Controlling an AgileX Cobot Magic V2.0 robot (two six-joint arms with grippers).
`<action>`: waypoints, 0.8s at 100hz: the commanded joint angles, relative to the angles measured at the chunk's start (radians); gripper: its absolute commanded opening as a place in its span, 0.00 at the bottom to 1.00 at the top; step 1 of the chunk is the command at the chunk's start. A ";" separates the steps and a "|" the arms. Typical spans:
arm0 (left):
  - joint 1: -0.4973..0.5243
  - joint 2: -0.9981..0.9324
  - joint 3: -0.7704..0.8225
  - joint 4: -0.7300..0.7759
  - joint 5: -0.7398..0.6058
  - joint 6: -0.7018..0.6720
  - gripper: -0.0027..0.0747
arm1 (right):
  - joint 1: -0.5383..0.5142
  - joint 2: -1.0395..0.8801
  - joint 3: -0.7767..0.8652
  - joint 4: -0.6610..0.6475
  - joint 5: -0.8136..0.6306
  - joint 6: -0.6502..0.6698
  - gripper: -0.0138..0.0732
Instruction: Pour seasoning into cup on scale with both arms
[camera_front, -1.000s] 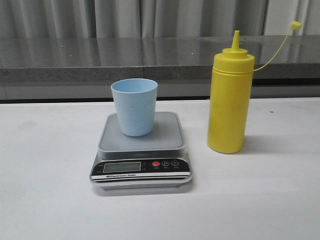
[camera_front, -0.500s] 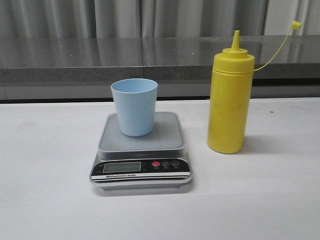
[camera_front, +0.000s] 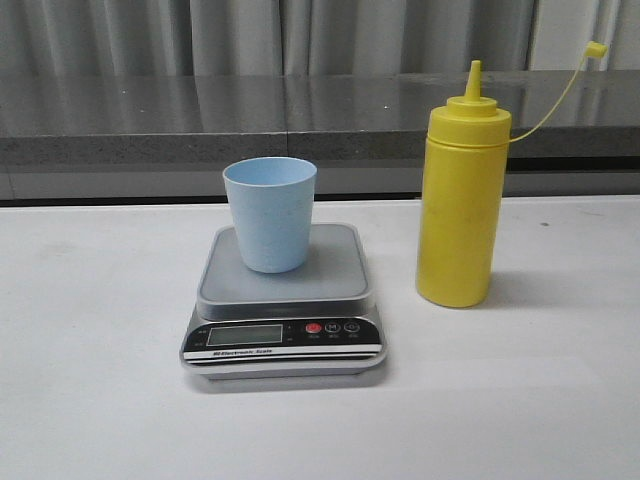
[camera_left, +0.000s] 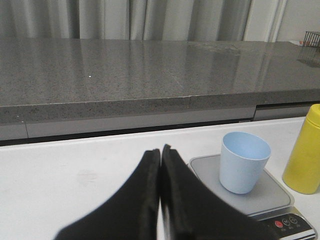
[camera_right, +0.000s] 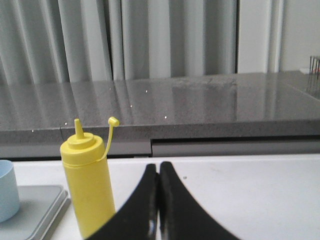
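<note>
The pale blue cup (camera_front: 269, 213) stands upright on the grey platform of the scale (camera_front: 283, 292), toward its back left. The yellow seasoning bottle (camera_front: 458, 203) stands upright on the table to the right of the scale, its cap (camera_front: 594, 49) hanging off on a thin tether. No gripper shows in the front view. My left gripper (camera_left: 160, 150) is shut and empty, short of the cup (camera_left: 243, 162) and scale (camera_left: 270, 195). My right gripper (camera_right: 158, 166) is shut and empty, beside the bottle (camera_right: 90, 183).
The white table (camera_front: 90, 400) ends at a grey stone ledge (camera_front: 200, 120) with grey curtains behind it. A dark wire rack (camera_left: 311, 38) sits on the ledge at the far right.
</note>
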 joint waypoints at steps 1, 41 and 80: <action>0.006 0.008 -0.026 -0.004 -0.079 0.001 0.01 | -0.004 0.095 -0.121 0.002 0.051 0.001 0.08; 0.006 0.008 -0.026 -0.004 -0.079 0.001 0.01 | -0.004 0.558 -0.338 0.051 -0.022 0.000 0.08; 0.006 0.008 -0.026 -0.004 -0.079 0.001 0.01 | 0.098 0.859 -0.338 0.042 -0.232 0.000 0.08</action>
